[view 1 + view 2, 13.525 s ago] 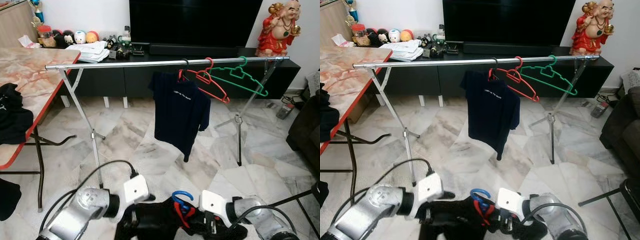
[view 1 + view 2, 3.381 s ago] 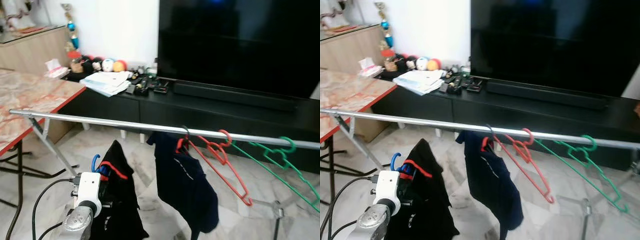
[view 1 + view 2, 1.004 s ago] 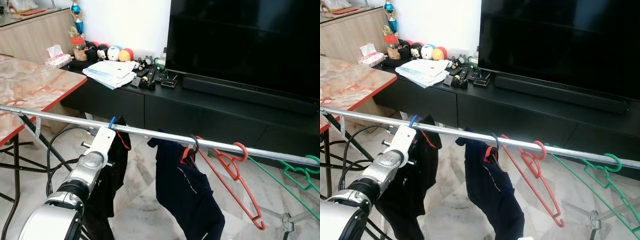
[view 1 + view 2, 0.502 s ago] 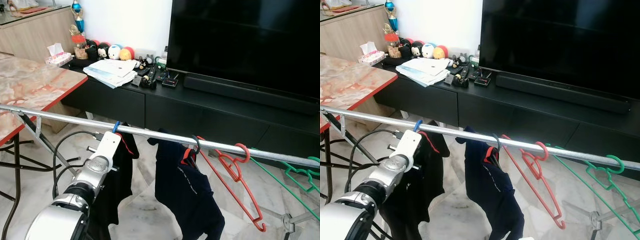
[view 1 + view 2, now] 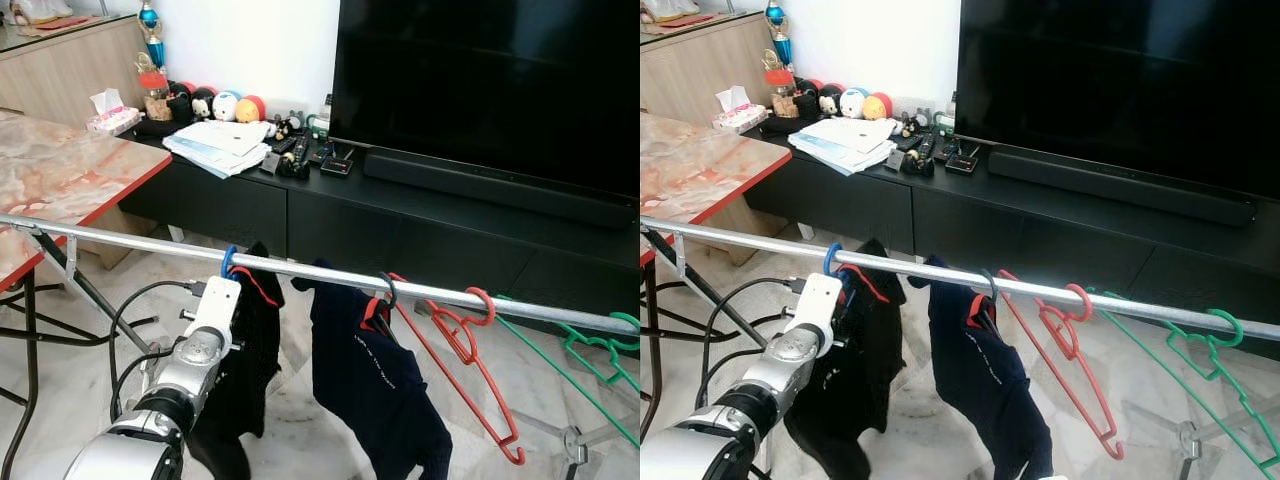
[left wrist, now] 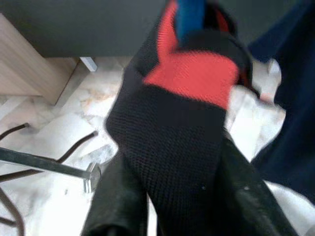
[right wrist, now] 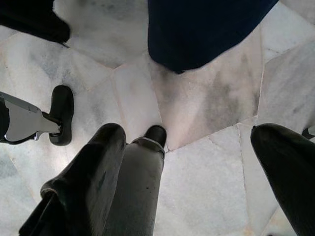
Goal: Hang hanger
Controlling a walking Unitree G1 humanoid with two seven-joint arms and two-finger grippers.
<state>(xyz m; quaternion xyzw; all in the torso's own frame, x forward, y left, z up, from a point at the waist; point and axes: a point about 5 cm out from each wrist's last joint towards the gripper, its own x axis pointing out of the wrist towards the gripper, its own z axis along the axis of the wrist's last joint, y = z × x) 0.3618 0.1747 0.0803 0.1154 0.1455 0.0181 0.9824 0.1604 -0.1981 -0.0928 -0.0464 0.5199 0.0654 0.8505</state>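
A blue hanger (image 5: 228,259) has its hook over the silver rail (image 5: 120,240), and it carries a black garment with red trim (image 5: 252,352). My left gripper (image 5: 236,288) reaches up just under the rail. In the left wrist view it is shut on the hanger's shoulder through the cloth (image 6: 182,147), under the blue hook (image 6: 189,14). A navy T-shirt (image 5: 370,385), a red hanger (image 5: 462,345) and a green hanger (image 5: 590,350) hang further right. My right gripper (image 7: 187,182) hangs low over the marble floor, open and holding nothing.
A marble-topped table with a red edge (image 5: 70,175) stands to the left, close to the rail's end. Behind the rail is a black TV console (image 5: 450,225) with a large TV (image 5: 490,90), papers and toys. The rack's leg (image 5: 575,440) stands at the right.
The blue hook is still in about the same place on the rail. My left wrist has dropped slightly below the rail, and the black garment hangs lower.
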